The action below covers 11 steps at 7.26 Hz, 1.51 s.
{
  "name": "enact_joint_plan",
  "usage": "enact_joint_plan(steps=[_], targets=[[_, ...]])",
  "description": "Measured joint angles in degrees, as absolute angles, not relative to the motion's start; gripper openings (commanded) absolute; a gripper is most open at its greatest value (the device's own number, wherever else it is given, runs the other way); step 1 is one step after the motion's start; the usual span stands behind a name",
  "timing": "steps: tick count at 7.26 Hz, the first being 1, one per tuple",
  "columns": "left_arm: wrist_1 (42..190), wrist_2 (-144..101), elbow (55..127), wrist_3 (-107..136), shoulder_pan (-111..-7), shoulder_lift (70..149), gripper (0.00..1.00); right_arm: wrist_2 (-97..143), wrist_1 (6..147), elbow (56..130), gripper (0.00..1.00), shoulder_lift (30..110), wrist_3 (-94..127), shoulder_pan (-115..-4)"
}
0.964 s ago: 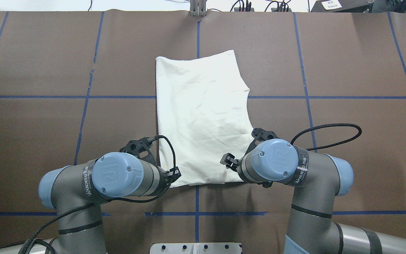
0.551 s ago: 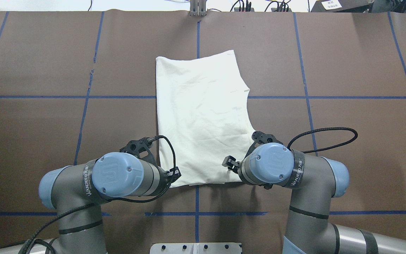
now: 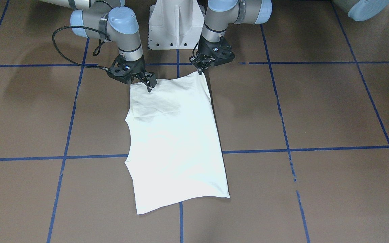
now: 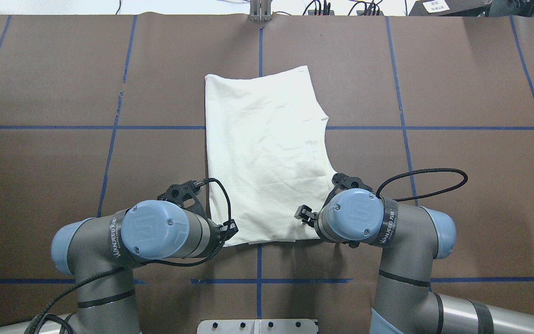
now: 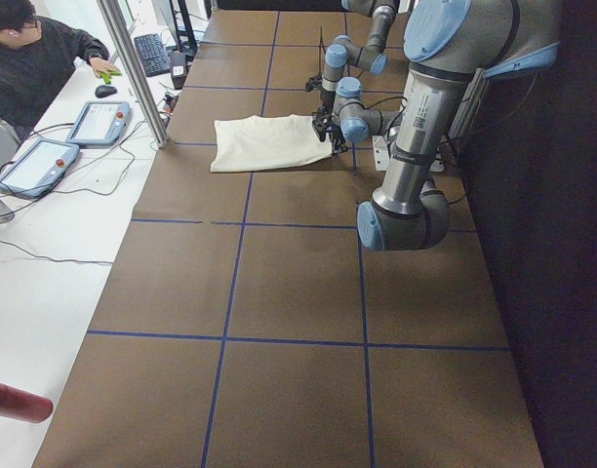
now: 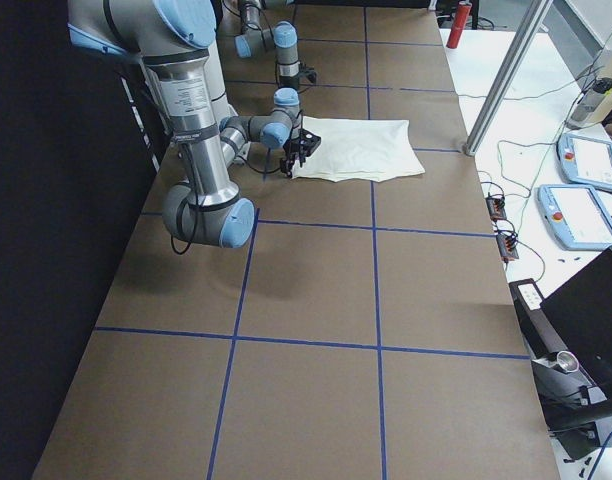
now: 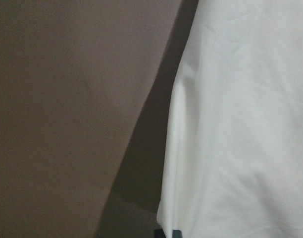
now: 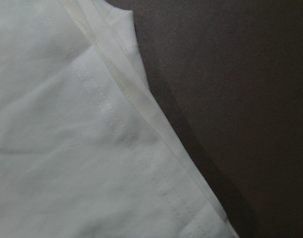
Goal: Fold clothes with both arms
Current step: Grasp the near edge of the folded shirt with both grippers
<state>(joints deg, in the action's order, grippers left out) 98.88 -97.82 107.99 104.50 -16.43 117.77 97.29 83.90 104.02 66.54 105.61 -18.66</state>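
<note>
One brown tabletop (image 4: pixel 457 83) under me, crossed by blue tape lines. My two arms are out over it: the left arm (image 4: pixel 155 234) bent in from the left, the right arm (image 4: pixel 359 218) bent in from the right, both elbows low and both wrists turned toward the middle.

Between them lies one T-shirt (image 4: pixel 262 148), folded into a long panel with the plain cream side up and no print showing. It sits at the centre of the tabletop, running from its near edge just in front of me to a far edge well up the tabletop, mostly flat with a few soft creases.

Two hands, both at the near edge. My left hand (image 3: pixel 200 70) is at the near left corner, fingers drawn together on the cloth, and that corner peaks up into them. My right hand (image 3: pixel 149 85) is on the cloth close to the near right corner, touching the shirt; it is open and has not closed on the fabric.
</note>
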Motion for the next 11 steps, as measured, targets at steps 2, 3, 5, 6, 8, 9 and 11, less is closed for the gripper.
enact_joint_plan(steps=[2,3,5,6,8,9,11], targets=[[98.88,-97.8,107.95,104.5,-16.44,117.77,0.0,97.01,84.03,103.98,0.5,66.51,105.6,-18.71],[98.88,-97.77,107.94,104.5,-16.44,117.77,0.0,96.99,84.12,103.99,0.28,66.45,105.58,-18.75],[98.88,-97.74,107.93,104.5,-16.43,117.77,0.0,97.12,84.25,104.04,0.0,66.31,105.5,-18.86],[98.88,-97.74,107.9,104.5,-16.43,117.76,0.0,97.26,84.27,104.07,0.0,66.26,105.46,-18.91],[98.88,-97.73,107.82,104.5,-16.44,117.74,0.0,97.51,84.23,104.13,0.0,66.11,105.37,-19.11],[98.88,-97.73,107.79,104.5,-16.44,117.71,0.0,97.59,84.28,104.17,0.0,65.86,105.31,-19.24],[98.88,-97.73,107.76,104.5,-16.43,117.74,0.0,97.81,84.45,104.25,0.0,65.0,105.22,-19.57]])
